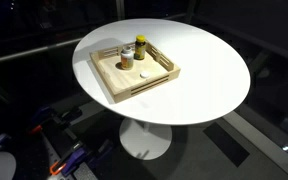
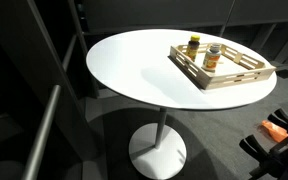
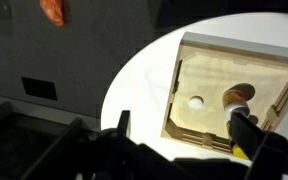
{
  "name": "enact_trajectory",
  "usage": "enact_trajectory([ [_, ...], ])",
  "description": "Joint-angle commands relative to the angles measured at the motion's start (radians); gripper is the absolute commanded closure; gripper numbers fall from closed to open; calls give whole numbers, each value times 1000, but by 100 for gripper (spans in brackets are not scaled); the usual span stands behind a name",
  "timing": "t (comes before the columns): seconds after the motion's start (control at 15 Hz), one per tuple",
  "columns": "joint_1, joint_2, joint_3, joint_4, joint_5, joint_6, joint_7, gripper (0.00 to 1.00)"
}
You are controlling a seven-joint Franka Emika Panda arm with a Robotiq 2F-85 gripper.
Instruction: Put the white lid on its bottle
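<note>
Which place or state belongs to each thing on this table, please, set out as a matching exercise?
Things:
1. white lid
2. amber bottle
3. darker bottle
4. wooden tray

Places and states:
A. wears a yellow cap
B. sits on the round white table
C. lies on the tray floor, apart from both bottles
D. stands in the tray with no cap on

Pairs: 1-C, 2-D, 3-A, 4-B.

Dim lab, white pedestal table point(image 1: 209, 75)
</note>
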Motion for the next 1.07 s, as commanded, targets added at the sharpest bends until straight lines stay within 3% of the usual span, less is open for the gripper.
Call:
enact_trajectory([
  [0.0,18,1,-13,3,-10,-4,9,0],
  [0.6,18,1,-13,3,-10,-4,9,0],
  [1.0,17,90,-23,81,2,12,13,0],
])
